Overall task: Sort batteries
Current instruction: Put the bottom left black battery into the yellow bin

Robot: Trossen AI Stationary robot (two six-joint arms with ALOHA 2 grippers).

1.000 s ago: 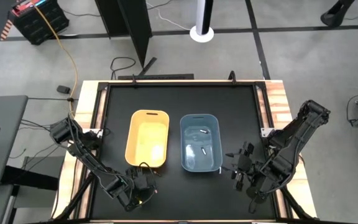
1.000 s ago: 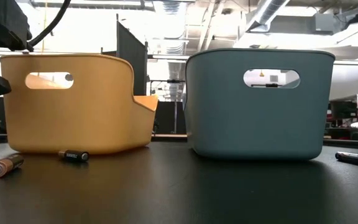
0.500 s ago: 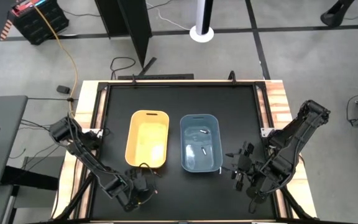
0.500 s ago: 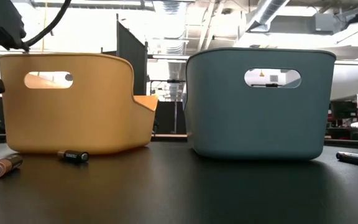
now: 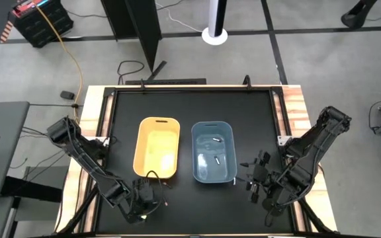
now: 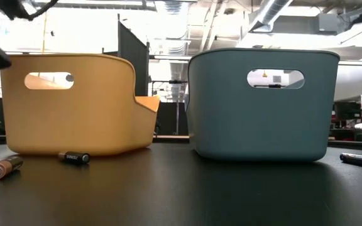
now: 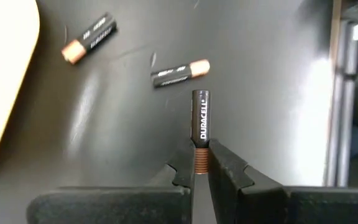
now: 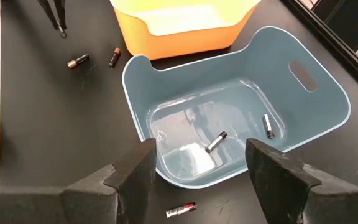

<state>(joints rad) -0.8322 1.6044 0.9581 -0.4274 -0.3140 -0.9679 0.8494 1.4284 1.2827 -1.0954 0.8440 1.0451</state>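
My left gripper [image 7: 201, 167] is shut on a black and copper battery [image 7: 201, 121] above the table's near left, in front of the yellow bin [image 5: 156, 147]. Two more black and copper batteries [image 7: 180, 73] [image 7: 90, 38] lie on the black mat below it. They show in the low view as the batteries [image 6: 3, 167] [image 6: 74, 157]. My right gripper [image 8: 197, 168] hangs open over the near right edge of the blue bin [image 8: 241, 106]. Two batteries [image 8: 216, 142] [image 8: 268, 126] lie in that bin. One more battery [image 8: 180, 210] lies on the mat below the right gripper. My left gripper pinches the battery by its copper end [image 7: 201, 157] between the tips of its two fingers [image 7: 229, 171]. The battery runs in line with the fingers and its black end [image 7: 201, 96] sticks out past them toward the mat. It is lifted clear of the table.
The yellow bin and the blue bin [image 5: 213, 151] stand side by side at the middle of the black mat. A battery [image 6: 357, 159] lies to the right of the blue bin. Wooden table edges [image 5: 296, 112] frame the mat. Bare mat lies on the far side of the bins.
My left gripper has risen from the table's near left with the battery between its fingers. The dark battery that lay at the low view's left edge is gone from the mat. The two neighbouring batteries have stayed in place.
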